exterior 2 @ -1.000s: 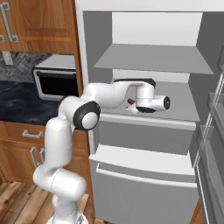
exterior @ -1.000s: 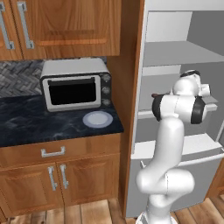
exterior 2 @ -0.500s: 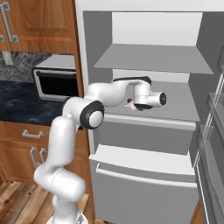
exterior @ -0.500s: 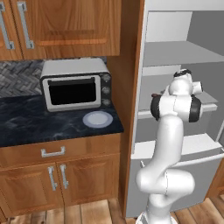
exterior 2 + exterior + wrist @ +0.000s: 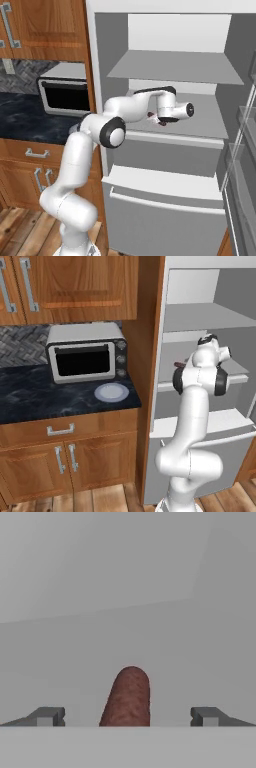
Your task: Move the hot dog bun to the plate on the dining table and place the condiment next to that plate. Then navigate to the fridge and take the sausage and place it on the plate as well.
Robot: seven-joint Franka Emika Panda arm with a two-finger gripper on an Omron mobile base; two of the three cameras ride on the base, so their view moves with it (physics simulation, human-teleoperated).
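The pincer (image 5: 128,717) stands with its jaws wide apart inside the open fridge (image 5: 170,70), low over a white shelf (image 5: 200,120). The reddish-brown sausage (image 5: 127,699) lies on that shelf between the two fingertips (image 5: 47,716), touching neither. No writing or label can be read anywhere.

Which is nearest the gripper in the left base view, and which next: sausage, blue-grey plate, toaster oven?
1. Sausage, on the fridge shelf, between the open gripper's fingers.
2. Blue-grey plate, on the counter to its left.
3. Toaster oven, behind the plate, farther left.
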